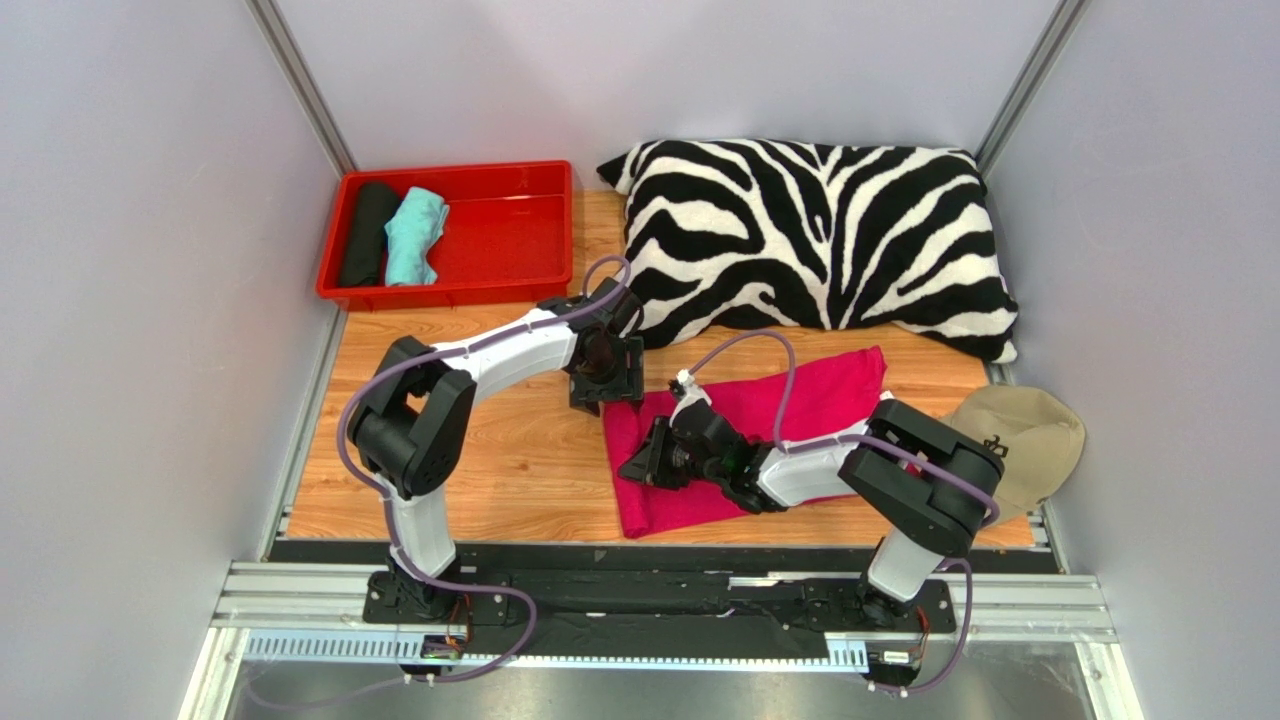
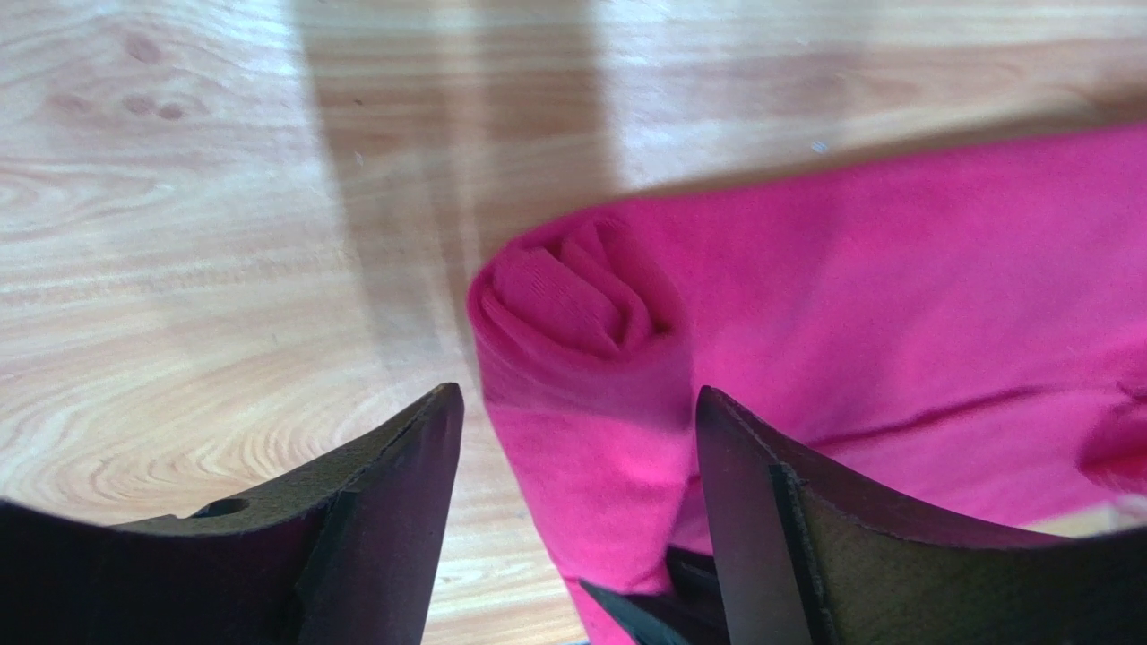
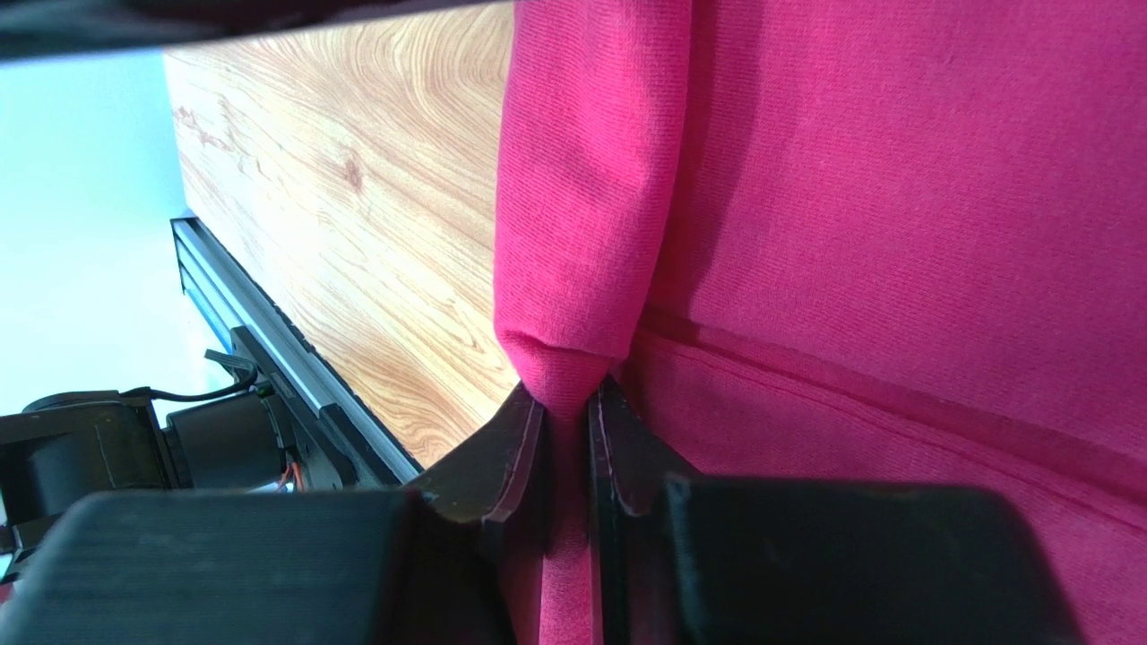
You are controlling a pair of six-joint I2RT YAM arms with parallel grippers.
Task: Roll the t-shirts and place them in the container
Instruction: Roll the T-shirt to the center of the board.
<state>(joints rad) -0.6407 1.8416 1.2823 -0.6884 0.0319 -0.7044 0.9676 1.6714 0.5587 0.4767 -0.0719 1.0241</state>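
A magenta-pink t-shirt [image 1: 819, 390] lies on the wooden table, its left edge rolled into a tube. In the left wrist view the roll's spiral end [image 2: 579, 309] sits between the fingers of my left gripper [image 2: 579, 417], which stands open and astride it; a gap shows at the left finger [image 2: 404, 470]. The left gripper [image 1: 604, 393] is at the shirt's far left corner. My right gripper [image 3: 568, 403] is shut on the middle of the roll, with pink cloth [image 3: 593, 202] pinched between its pads. It sits at the shirt's left edge [image 1: 646, 458].
A red tray [image 1: 504, 225] at the back left holds a black roll [image 1: 367, 233] and a teal roll [image 1: 413, 236]. A zebra-striped pillow [image 1: 819, 233] lies along the back. A beige cap [image 1: 1029, 435] rests at the right edge. Bare wood [image 1: 496, 465] lies left of the shirt.
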